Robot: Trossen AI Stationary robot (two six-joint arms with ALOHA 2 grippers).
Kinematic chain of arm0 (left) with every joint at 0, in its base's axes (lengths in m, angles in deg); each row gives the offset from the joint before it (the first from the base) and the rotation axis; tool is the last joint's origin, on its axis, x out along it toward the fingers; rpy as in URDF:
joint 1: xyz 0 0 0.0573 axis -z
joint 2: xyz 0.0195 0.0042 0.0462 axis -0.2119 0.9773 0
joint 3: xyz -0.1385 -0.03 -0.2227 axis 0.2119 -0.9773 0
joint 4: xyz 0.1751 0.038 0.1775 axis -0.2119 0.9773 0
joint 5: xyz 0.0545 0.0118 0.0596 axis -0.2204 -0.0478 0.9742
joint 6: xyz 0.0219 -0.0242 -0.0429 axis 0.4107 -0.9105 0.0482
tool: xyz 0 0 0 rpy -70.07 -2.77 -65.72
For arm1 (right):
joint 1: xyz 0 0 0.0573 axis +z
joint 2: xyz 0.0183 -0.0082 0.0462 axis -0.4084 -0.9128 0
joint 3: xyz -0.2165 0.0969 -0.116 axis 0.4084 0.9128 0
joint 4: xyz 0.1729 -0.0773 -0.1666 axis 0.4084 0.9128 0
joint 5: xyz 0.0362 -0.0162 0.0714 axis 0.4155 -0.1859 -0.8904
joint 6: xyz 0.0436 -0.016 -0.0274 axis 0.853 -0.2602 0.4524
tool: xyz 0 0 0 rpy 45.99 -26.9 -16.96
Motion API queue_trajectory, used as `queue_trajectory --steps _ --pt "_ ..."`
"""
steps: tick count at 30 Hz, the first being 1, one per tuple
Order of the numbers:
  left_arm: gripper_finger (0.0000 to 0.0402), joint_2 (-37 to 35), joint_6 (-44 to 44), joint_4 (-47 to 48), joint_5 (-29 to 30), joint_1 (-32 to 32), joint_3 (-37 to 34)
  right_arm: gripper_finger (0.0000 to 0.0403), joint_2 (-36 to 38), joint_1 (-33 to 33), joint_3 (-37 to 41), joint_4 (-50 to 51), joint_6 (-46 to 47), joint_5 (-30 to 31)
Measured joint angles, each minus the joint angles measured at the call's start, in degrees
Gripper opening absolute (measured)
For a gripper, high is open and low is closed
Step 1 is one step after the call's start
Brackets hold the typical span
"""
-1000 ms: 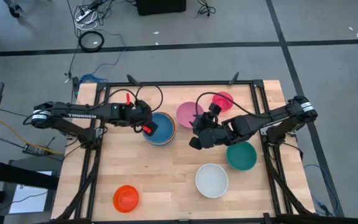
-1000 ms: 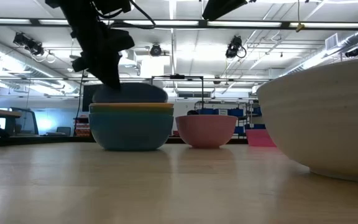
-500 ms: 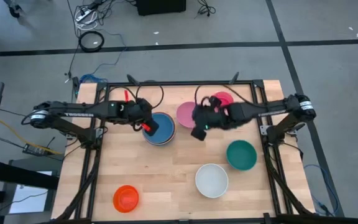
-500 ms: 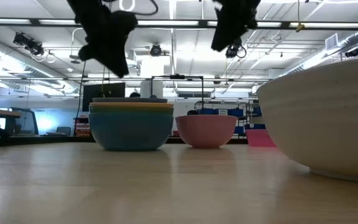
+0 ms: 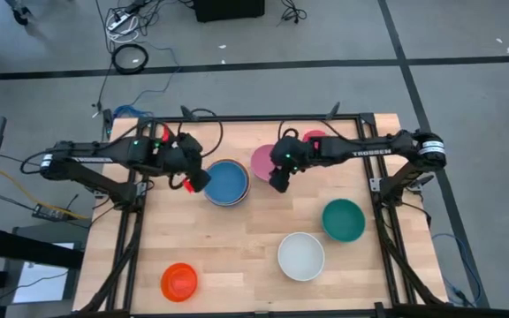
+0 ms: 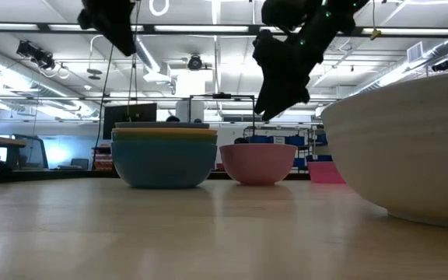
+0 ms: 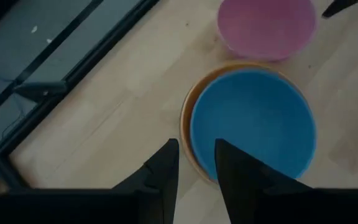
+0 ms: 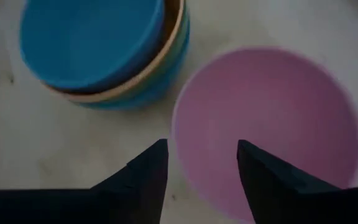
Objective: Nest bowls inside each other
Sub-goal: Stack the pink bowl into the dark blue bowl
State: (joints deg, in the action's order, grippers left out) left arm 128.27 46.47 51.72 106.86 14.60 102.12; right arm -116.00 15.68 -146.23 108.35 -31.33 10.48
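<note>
A stack of bowls stands on the table's far middle, with a blue bowl innermost and an orange rim around it. Beside it on the right is a pink bowl, and behind that a magenta bowl partly hidden by my right arm. My left gripper hangs open, raised left of the stack. My right gripper is open above the pink bowl's near rim, one finger on either side of it, clear of it in the low view.
A teal bowl and a white bowl sit at the near right, the white one filling the right of the low view. A red-orange bowl is at the near left. Bare wood lies in the near middle.
My left gripper has let go of the blue bowl, risen and drawn back toward the table's left edge. The bowl, which stood proud of the stack, now sits level in it. My right gripper has swung toward the far edge, turned and come down over the pink bowl.
</note>
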Motion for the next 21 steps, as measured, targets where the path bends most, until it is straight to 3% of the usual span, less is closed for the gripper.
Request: queue_trajectory --steps 5,12,21 --pt "0.0112 0.02 -1.33 7.64 -0.16 1.92 -0.1 0.0187 0.08 1.3 4.42 -6.71 -1.95 -3.48" --pt "0.0113 0.16 4.02 13.9 -6.65 6.36 -0.1 0.0186 0.04 3.48 7.5 -8.72 -8.99 1.97" --pt "0.0113 0.18 -0.58 14.24 -7.22 10.63 -0.13 0.0185 0.02 3.39 9.75 -10.56 -14.11 4.1"
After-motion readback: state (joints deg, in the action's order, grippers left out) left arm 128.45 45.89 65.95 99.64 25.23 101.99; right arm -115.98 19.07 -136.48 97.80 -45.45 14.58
